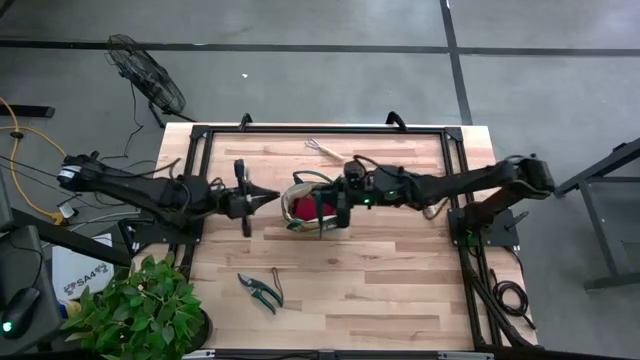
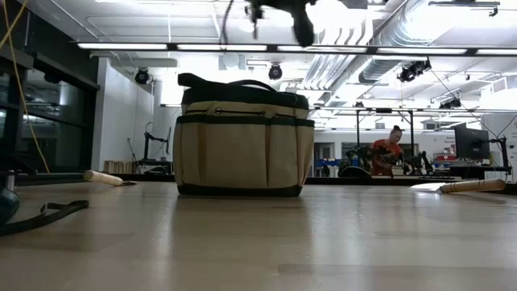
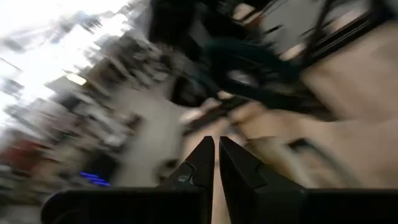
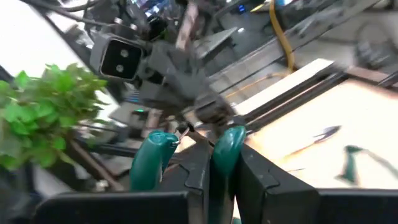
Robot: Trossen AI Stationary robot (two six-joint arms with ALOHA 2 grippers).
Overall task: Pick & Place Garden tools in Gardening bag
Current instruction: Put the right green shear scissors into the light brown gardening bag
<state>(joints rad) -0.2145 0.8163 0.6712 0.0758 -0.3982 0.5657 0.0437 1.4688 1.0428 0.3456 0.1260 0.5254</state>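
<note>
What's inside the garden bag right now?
From above, something red shows inside the gardening bag, probably the glove. The right gripper hovers over the bag's opening and covers part of it, so anything deeper inside is hidden. From table height, only the bag's outside shows.

The gardening bag (image 1: 306, 205) stands upright near the table's centre, a round beige tote with dark green trim and loop handles; something red shows inside its open mouth. From table height its front pockets and green bands (image 2: 244, 145) are plain to see. A wire-tined rake (image 1: 322, 149) with a pale handle lies at about twelve o'clock from the bag, near the far edge. Dark-handled pruning shears (image 1: 262, 292) lie flat at about seven o'clock, well apart from it.
</note>
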